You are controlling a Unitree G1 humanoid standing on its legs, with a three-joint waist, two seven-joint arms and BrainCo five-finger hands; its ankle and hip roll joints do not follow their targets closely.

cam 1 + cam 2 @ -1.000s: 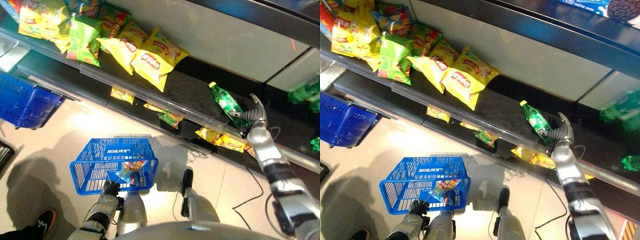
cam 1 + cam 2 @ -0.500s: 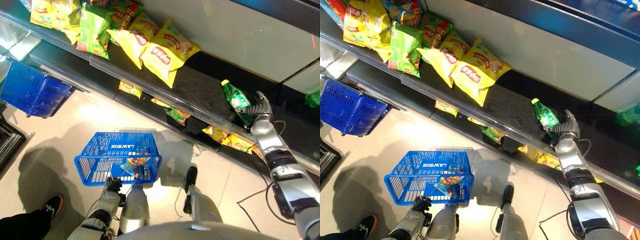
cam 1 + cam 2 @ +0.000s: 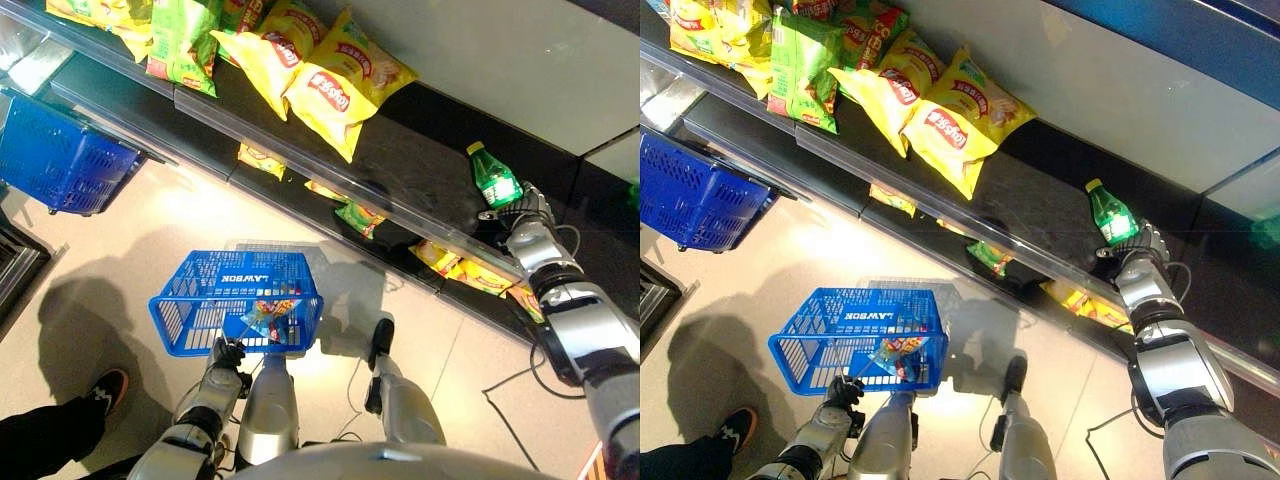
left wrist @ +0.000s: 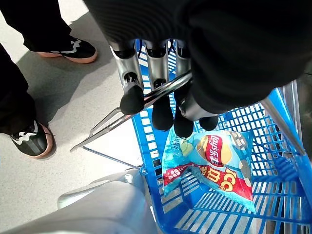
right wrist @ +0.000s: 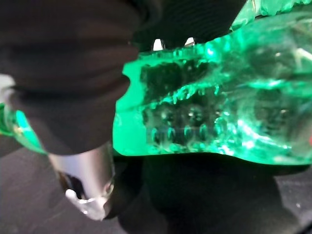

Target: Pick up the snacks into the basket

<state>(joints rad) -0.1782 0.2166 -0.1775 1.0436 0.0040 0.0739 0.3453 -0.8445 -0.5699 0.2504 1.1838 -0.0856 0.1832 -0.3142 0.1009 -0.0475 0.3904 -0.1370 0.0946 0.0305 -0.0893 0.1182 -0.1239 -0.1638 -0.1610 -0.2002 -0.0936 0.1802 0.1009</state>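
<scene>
Green plastic bottle (image 3: 1110, 216) lies on the dark shelf (image 3: 400, 180), my right hand (image 3: 1137, 250) open round its base. My left hand (image 4: 161, 105) hooks the blue basket's (image 3: 235, 300) wire handle (image 4: 131, 109). Smooth plastic could slip mid-lift.

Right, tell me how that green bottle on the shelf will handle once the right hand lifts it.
The green bottle lies on its side, so it would probably roll if nudged or let go. Its smooth, glossy plastic wall may be slippery in the right hand, which is open round its base. The cap is on and it looks full, so likely heavy for its size.
</scene>
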